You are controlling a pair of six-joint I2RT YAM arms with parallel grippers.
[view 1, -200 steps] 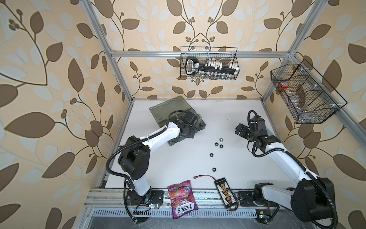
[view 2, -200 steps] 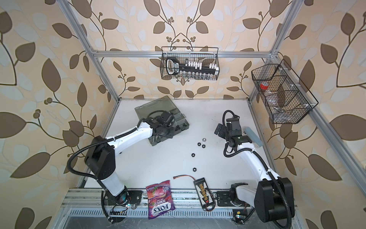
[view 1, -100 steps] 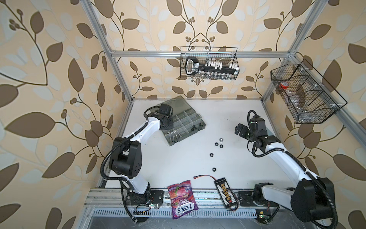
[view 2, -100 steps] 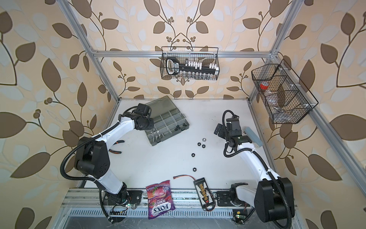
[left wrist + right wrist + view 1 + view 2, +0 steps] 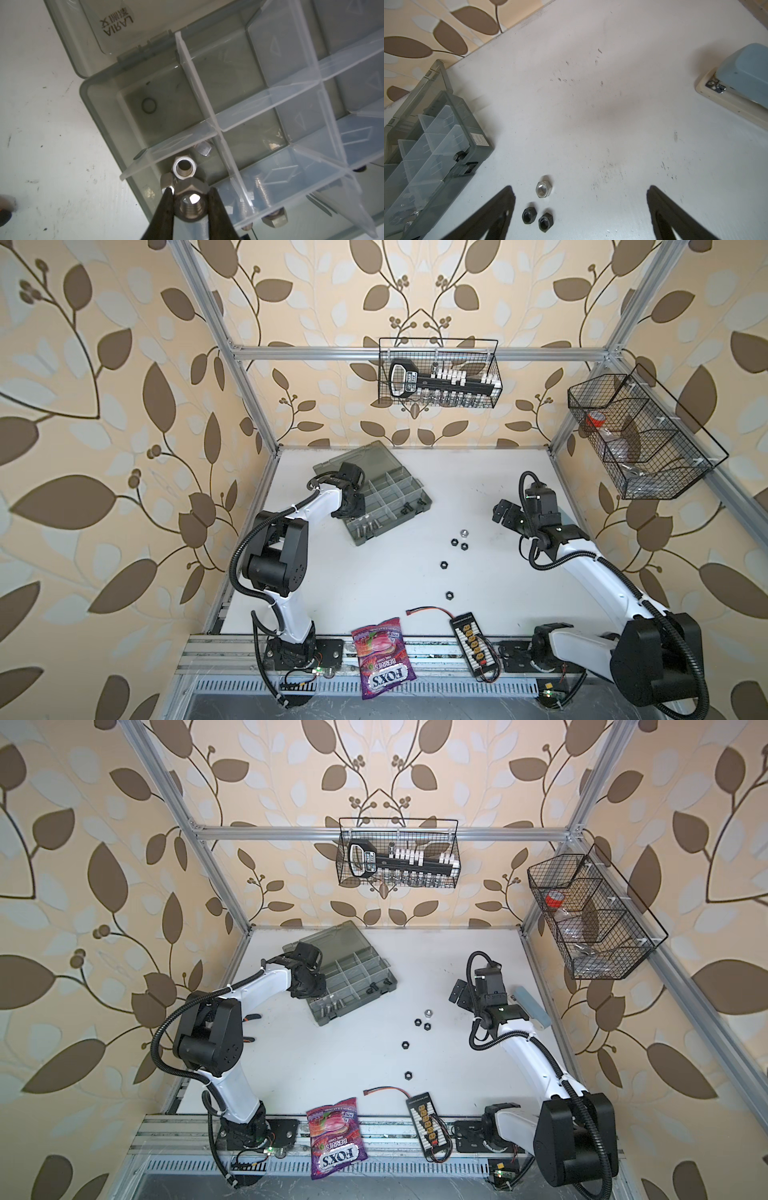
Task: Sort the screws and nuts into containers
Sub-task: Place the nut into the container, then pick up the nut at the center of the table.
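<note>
The left gripper [image 5: 190, 194] is clenched on a silver nut [image 5: 190, 202] over the middle compartment at the left end of the case [image 5: 395, 523]. In both top views its own wrist hides that grip. Beneath lie stored nuts [image 5: 184, 168], one half hidden behind a divider [image 5: 176, 149], and I cannot tell whether the held nut touches them. Silver screws [image 5: 274, 218] in the next compartment show only blurred through the plastic. Black screws [image 5: 405, 508] at the case's right end are too small to count. On the table [image 5: 374, 580] between the arms lie five loose nuts [image 5: 455, 541], one silver and four black. The right wrist view catches only three of them. The right gripper [image 5: 580, 188] hangs released above them, jaws wide, fingers [image 5: 506, 207] cut off by the frame. A stapler [image 5: 530, 1006] beside it is partly hidden behind the right arm.
</note>
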